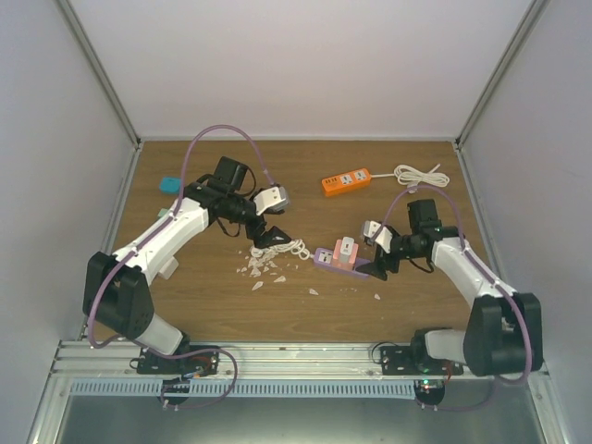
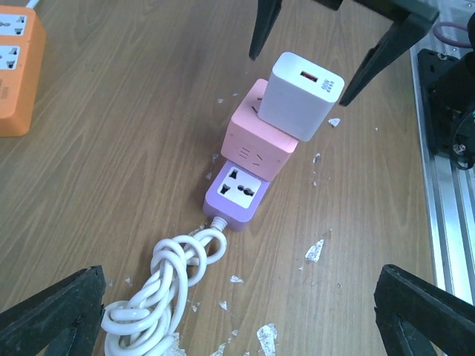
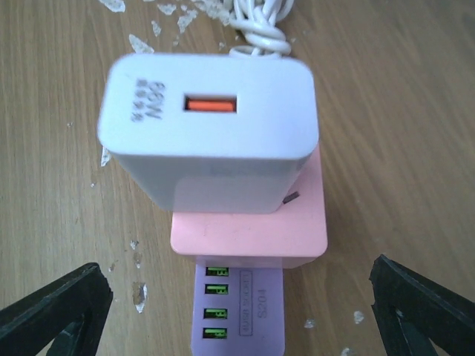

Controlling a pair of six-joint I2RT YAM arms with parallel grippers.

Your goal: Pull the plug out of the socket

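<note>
A white USB charger plug (image 3: 211, 141) stands in a pink cube adapter (image 3: 249, 233), which sits on a purple socket strip (image 3: 241, 311). My right gripper (image 3: 237, 315) is open, one finger on each side of the strip's USB end, touching nothing. From the left wrist the plug (image 2: 304, 96) shows between those two dark fingertips (image 2: 263, 30), with a gap on both sides. My left gripper (image 2: 237, 319) is open over the strip's coiled white cord (image 2: 163, 289), holding nothing. In the top view the plug (image 1: 345, 248) lies between the left gripper (image 1: 271, 239) and the right gripper (image 1: 375, 262).
An orange power strip (image 1: 346, 181) with its white cable (image 1: 421, 174) lies at the back right. A teal block (image 1: 170, 185) sits at the back left. White flakes (image 1: 264, 270) are scattered near the cord. The metal rail (image 1: 296, 356) runs along the near edge.
</note>
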